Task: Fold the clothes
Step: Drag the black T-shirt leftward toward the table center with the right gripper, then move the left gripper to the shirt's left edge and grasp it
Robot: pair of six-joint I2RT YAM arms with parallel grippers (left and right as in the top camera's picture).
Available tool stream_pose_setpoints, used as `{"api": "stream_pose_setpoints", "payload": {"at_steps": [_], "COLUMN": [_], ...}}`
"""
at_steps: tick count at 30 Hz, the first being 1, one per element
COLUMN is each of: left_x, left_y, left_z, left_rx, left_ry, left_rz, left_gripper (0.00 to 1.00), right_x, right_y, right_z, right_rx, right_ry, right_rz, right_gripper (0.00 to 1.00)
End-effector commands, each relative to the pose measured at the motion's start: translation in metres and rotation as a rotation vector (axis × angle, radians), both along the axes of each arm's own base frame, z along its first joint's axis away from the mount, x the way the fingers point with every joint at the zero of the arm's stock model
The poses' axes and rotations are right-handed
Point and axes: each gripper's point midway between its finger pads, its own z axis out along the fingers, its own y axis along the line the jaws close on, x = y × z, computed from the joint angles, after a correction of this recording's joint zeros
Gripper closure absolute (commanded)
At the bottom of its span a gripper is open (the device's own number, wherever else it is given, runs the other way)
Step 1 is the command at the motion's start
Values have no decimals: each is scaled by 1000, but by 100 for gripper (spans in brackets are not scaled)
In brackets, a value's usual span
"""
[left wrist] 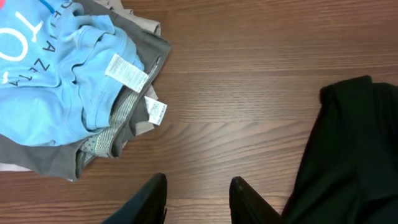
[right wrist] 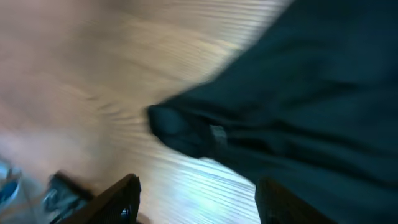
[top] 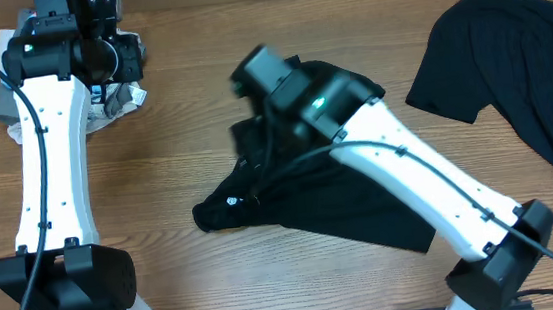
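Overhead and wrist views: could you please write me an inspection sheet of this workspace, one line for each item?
surface: wooden table, bare wood between the garments.
job's things: black shirt crumpled at the centre under the right arm, with a small white logo; second black shirt at the right edge; garment bundle, light blue on top, at the far left.
clutter: nothing seen.
grippers: left gripper open and empty, near the bundle; right gripper open and empty, over the central shirt, in a blurred view.
cables: black cables run along both arms.
surroundings: nothing seen.
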Motion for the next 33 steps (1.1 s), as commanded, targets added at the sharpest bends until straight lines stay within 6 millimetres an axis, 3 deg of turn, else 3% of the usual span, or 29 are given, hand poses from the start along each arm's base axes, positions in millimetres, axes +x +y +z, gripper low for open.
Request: {"api": "stream_pose_setpoints", "payload": {"at_steps": [1, 3, 4, 7, 12, 13, 14, 16, 19, 20, 25, 30, 33], "left_x": [-2, -8, -19, -38, -78, -85, -94, -107, -114, -119, -128, -140, -151], "left_y": [-33, -47, -58, -71, -96, -102, -109, -129, -138, -141, -150, -153, -164], "left_z": [50, 64, 75, 79, 64, 60, 56, 44, 20, -2, -56, -108, -121], "left_rx": [-127, -161, -175, -155, -93, -83, -76, -65, -19, 7, 7, 0, -45], "left_ry": [-106, -126, -131, -106, 3, 26, 53, 106, 185, 255, 355, 422, 446], "left_rz": [-151, -230, -292, -365, -557, -600, -645, -716, -743, -756, -800, -845, -872], "left_gripper": [59, 57, 55, 54, 50, 49, 48, 46, 46, 45, 46, 42, 37], "right_x": [18, 17, 10, -8, -49, -52, -58, -61, -62, -63, -62, -41, -31], "right_y": [-61, -84, -107, -139, -175, -178, -174, -174, -180, -185, -213, -236, -242], "right_z": [53, 66, 83, 102, 101, 100, 99, 93, 78, 67, 40, 22, 14], "right_rx": [-16, -19, -5, 11, -47, -53, -31, -33, -77, -107, -231, -238, -223], "right_ry": [-138, -159, -176, -178, -82, -66, -46, -20, 10, 36, 69, 51, 46], "right_rz": [-192, -242, -293, -374, -468, -487, -471, -488, -514, -528, -638, -741, -740], "right_gripper": [35, 33, 30, 24, 16, 11, 0, 0, 0, 0, 0, 0, 0]}}
